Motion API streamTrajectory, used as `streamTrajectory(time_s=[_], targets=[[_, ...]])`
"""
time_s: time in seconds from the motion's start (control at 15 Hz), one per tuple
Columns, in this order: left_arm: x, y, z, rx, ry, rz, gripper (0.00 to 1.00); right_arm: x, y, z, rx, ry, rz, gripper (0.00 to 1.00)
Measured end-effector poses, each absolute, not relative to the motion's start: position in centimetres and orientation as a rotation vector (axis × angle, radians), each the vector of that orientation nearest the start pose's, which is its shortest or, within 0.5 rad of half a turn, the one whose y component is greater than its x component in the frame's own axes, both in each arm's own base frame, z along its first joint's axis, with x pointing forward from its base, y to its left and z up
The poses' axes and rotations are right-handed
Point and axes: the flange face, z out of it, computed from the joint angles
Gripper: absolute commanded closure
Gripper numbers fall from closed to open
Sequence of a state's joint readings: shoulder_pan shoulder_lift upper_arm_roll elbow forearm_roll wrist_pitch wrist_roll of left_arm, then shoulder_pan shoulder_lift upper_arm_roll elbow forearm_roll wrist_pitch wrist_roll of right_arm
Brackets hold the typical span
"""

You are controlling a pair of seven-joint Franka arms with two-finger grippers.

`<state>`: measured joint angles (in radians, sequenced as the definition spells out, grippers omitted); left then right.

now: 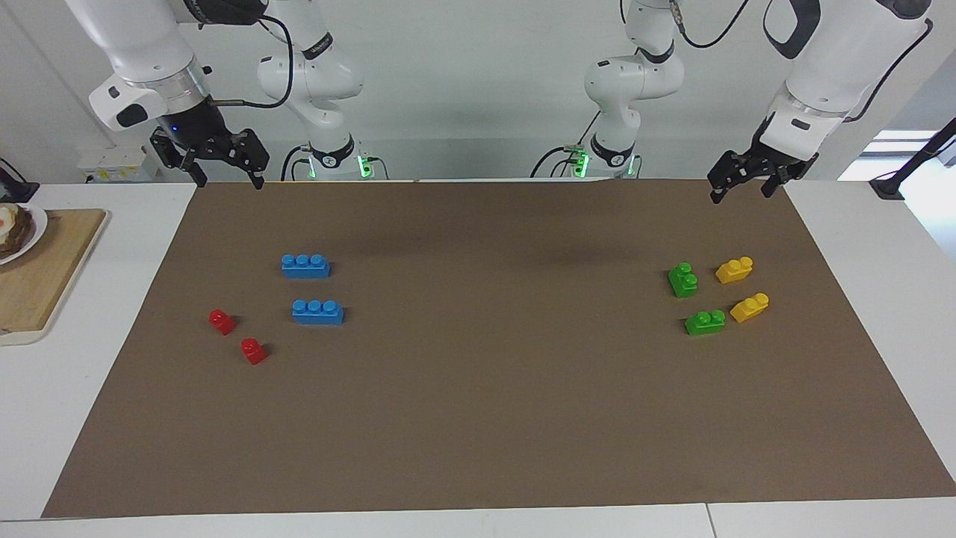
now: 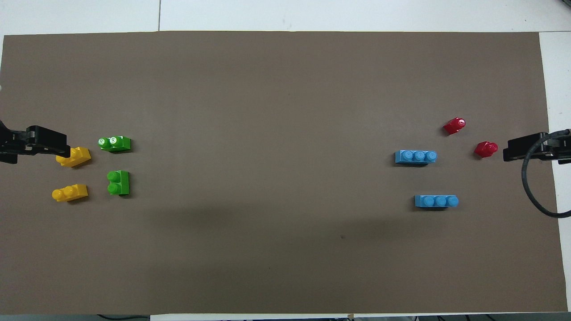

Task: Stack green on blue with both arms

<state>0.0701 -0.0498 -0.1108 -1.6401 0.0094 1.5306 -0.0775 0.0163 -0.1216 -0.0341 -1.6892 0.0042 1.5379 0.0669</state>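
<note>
Two green bricks (image 1: 683,279) (image 1: 705,322) lie on the brown mat toward the left arm's end; from overhead they are the green bricks (image 2: 118,182) (image 2: 114,143). Two blue bricks (image 1: 305,265) (image 1: 317,311) lie toward the right arm's end, seen from above as blue bricks (image 2: 436,201) (image 2: 415,156). My left gripper (image 1: 741,194) (image 2: 62,147) hangs open and holds nothing, high over the middle of the mat's end on that arm's side. My right gripper (image 1: 228,181) (image 2: 511,151) hangs open with nothing in it over the middle of the mat's other end. Both arms wait.
Two yellow bricks (image 1: 734,270) (image 1: 749,307) lie beside the green ones. Two small red bricks (image 1: 222,321) (image 1: 253,350) lie beside the blue ones. A wooden board (image 1: 52,276) with a plate sits off the mat (image 1: 478,418) at the right arm's end.
</note>
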Motion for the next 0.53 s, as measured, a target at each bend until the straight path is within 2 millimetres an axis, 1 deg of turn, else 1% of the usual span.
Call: streamTrajectory(time_s=[0.33, 0.53], targets=[[53.33, -2.21, 61.55, -3.121, -0.058, 0.092, 0.0, 51.1, -1.04, 63.34, -3.131, 0.134, 0.039, 0.0], [53.33, -2.21, 61.55, -3.121, -0.058, 0.092, 0.0, 50.75, -1.89, 63.91, -3.128, 0.159, 0.021, 0.0]])
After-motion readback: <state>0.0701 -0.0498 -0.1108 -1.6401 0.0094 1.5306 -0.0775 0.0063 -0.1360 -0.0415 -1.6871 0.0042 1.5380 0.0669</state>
